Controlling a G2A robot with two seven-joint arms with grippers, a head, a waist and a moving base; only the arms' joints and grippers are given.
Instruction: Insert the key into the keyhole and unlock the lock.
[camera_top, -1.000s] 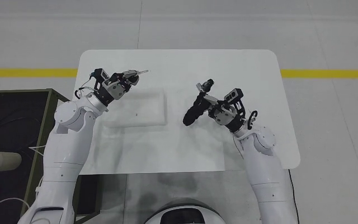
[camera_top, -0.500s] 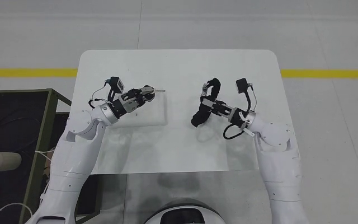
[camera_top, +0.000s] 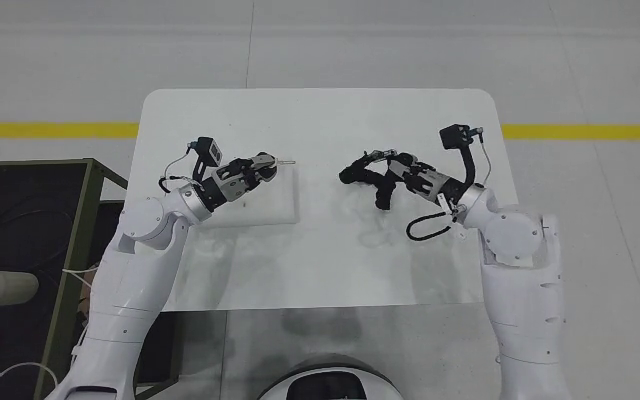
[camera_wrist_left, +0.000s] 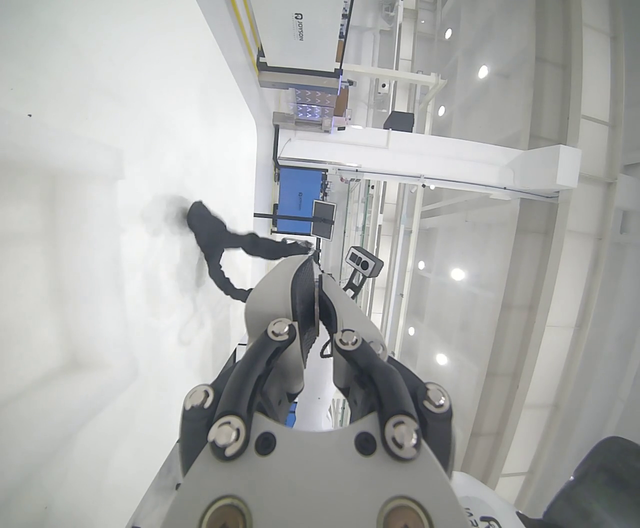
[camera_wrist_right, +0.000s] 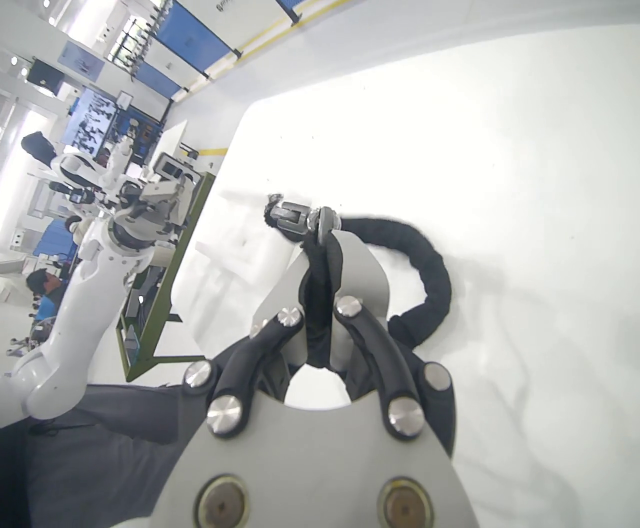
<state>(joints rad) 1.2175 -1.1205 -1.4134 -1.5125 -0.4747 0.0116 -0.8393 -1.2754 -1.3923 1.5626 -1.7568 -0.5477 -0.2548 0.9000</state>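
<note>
My left gripper (camera_top: 265, 166) is clamped on the key (camera_top: 286, 161). Its thin metal tip juts past the fingertips, above the corner of a shallow white tray (camera_top: 285, 208) on the table (camera_top: 330, 270). My right gripper (camera_top: 398, 172) is closed round the lock (camera_top: 362, 172), a black fabric-sleeved cable loop. The lock is well apart from the key, with bare table between them.

Judging from this, both pickups are done. The insertion and the turn are yet to come, and key and keyhole must first be brought together and lined up.

The top view gives the gap between my two hands and shows the key's tip pointing towards the lock. The right wrist view gives what is hard to make out from above: the lock's metal head (camera_wrist_right: 299, 220) sticking out past my fingers (camera_wrist_right: 360, 270), towards the left arm. The left wrist view gives the key (camera_wrist_left: 316, 300) edge-on between the pads (camera_wrist_left: 305, 295), with the black loop beyond.
</note>
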